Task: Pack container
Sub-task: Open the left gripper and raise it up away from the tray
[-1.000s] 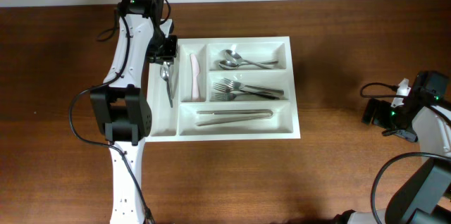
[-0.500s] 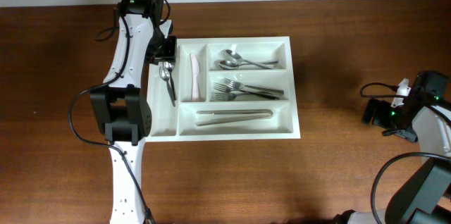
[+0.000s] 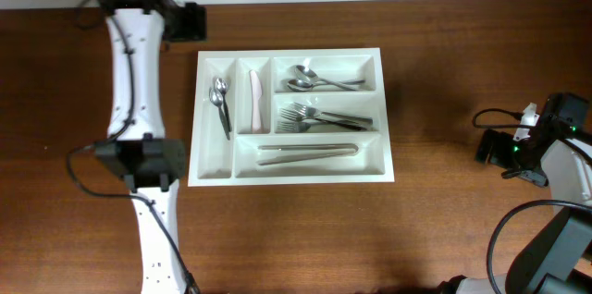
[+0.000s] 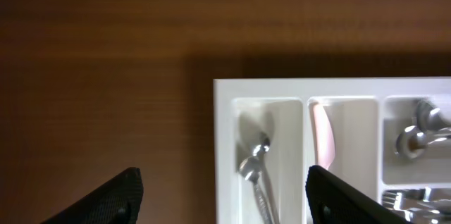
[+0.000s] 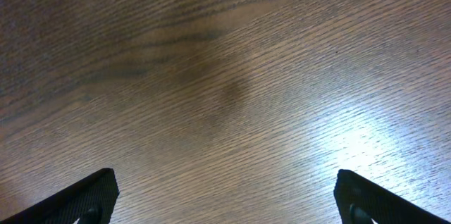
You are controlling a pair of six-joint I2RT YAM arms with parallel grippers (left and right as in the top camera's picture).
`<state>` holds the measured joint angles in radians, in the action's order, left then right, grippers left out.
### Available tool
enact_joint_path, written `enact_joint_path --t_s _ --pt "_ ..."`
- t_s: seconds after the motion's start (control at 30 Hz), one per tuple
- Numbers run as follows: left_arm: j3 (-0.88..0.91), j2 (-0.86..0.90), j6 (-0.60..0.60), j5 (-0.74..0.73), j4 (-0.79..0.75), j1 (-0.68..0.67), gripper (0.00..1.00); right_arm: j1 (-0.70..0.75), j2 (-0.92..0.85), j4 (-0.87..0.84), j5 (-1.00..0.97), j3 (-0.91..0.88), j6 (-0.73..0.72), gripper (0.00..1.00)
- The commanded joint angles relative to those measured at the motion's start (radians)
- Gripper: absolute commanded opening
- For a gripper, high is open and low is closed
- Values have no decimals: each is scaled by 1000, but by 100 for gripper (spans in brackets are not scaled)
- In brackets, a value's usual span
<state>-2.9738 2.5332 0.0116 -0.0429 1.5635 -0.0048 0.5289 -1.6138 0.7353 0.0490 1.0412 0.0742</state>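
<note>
White plastic marks the container (image 3: 305,176), a big five-compartment cutlery tray lying flat near the middle of the brown wooden counter (image 3: 444,229), a little toward its far edge. Its two narrow compartments sit at the left end. The outer one holds two metal spoons (image 3: 220,104) with their bowls toward the far side, and the one beside it holds a slim pale pink utensil (image 3: 254,100) whose kind cannot be made out. To the right are three long compartments. The far one holds a few spoons (image 3: 314,79), the middle one a cluster of forks (image 3: 324,118), and the near one a pair of metal tongs (image 3: 307,151) lying lengthwise.

The left gripper (image 3: 190,21) hangs above the counter just beyond the container's far-left corner, not touching it. From the left wrist camera, the left gripper (image 4: 222,182) is released: its two dark fingers (image 4: 106,199) are spread wide with nothing between them. Below it that view shows the container's corner (image 4: 223,153), the two spoons (image 4: 254,168) and the pink utensil (image 4: 323,139).

The right gripper (image 3: 490,146) is well apart from the container, out near the counter's right edge. Its wrist camera shows only bare wood grain (image 5: 225,76), and the right gripper (image 5: 224,182) is likewise released and empty, with the fingers (image 5: 84,196) standing far apart at the lower corners of that view.
</note>
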Motion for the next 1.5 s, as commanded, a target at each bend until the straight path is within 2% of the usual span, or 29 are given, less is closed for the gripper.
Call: enact_joint_path --t_s 0.0,0.1,0.3,0.57,0.8,1.23,1.33,1.37,1.4,1.47 --pt "-105 -116 -19 14 56 37 76 2 17 0 -9 -2 -12 99" --pt "-164 -161 -39 14 124 64 76 2 17 0 -9 -2 -12 99" --pt "-161 -274 -38 10 124 89 76 2 17 0 -9 -2 -12 99" --pt "-161 -296 -26 5 124 86 76 2 17 0 -9 -2 -12 99" --pt "-161 -345 -27 -100 124 83 76 2 17 0 -9 -2 -12 99" --pt "19 -561 -23 -88 124 -109 75 2 17 0 -9 -2 -12 99" --pt "24 -585 -13 -89 124 -158 85 2 17 0 -9 -2 -12 99" --pt "24 -589 -4 -89 124 -171 95 2 17 0 -9 -2 -12 99" --pt "24 -591 -4 -89 124 -180 99 2 17 0 -9 -2 -12 99" --pt "24 -591 -4 -91 124 -192 99 2 17 0 -9 -2 -12 99"
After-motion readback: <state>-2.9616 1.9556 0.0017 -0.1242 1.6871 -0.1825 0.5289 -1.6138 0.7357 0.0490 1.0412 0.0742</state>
